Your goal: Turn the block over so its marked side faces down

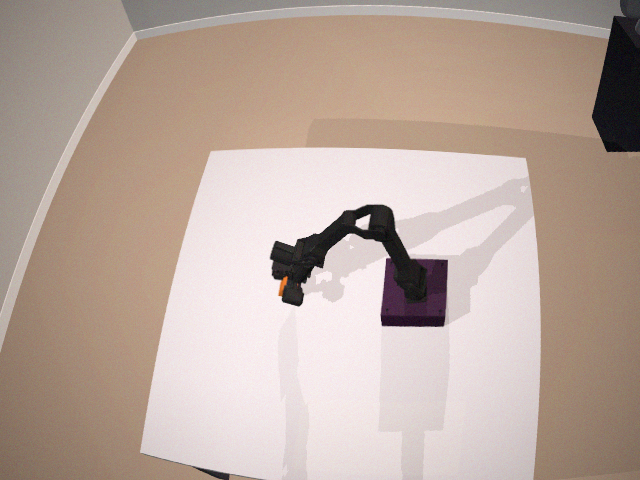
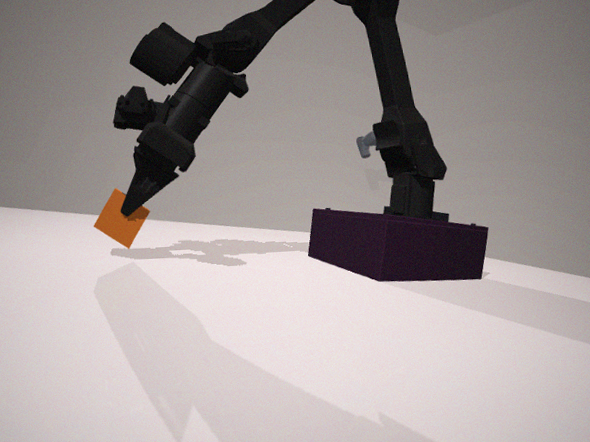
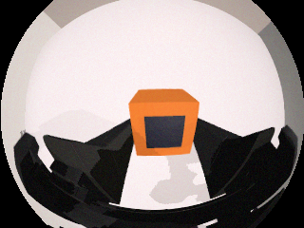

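The orange block (image 1: 282,286) (image 2: 120,223) (image 3: 163,122) is held between my gripper's fingers (image 2: 129,210) (image 1: 289,291). The gripper is shut on it. In the exterior view the block hangs tilted, one corner pointing down, just above the white table (image 2: 292,342). Its dark marked square (image 3: 165,132) faces the wrist camera. The arm leans out to the left from its base. In the top view the gripper covers most of the block.
The arm's dark purple base box (image 1: 414,292) (image 2: 395,244) stands on the table to the right of the block. A black cabinet (image 1: 620,87) stands on the brown floor at the far right, off the table (image 1: 336,387).
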Controlling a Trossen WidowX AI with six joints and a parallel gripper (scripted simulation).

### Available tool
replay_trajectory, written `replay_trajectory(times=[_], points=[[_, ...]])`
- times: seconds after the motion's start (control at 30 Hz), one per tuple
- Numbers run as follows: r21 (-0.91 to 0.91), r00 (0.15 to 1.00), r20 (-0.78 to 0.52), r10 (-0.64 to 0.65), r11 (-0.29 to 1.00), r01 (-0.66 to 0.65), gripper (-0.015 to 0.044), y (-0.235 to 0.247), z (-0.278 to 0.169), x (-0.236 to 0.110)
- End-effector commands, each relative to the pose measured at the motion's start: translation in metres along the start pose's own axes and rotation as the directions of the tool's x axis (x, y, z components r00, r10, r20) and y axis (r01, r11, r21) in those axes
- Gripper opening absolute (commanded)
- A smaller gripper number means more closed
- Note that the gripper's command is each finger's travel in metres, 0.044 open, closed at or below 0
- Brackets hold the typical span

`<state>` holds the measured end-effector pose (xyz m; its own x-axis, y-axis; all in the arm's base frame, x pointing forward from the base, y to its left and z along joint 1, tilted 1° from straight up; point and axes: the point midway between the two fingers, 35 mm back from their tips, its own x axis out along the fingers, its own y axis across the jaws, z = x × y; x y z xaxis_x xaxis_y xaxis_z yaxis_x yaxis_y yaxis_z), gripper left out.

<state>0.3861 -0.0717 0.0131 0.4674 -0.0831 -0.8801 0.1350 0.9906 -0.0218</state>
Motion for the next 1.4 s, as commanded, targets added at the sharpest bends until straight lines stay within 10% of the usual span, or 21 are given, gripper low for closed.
replay_trajectory(times=[0.0,1.37], points=[[-0.006,0.999,0.055,0.002,1.000,-0.002,0.0000,0.000,0.000,-0.004],[-0.007,0.842,0.539,0.005,1.000,-0.002,0.0000,0.000,-0.017,0.024]])
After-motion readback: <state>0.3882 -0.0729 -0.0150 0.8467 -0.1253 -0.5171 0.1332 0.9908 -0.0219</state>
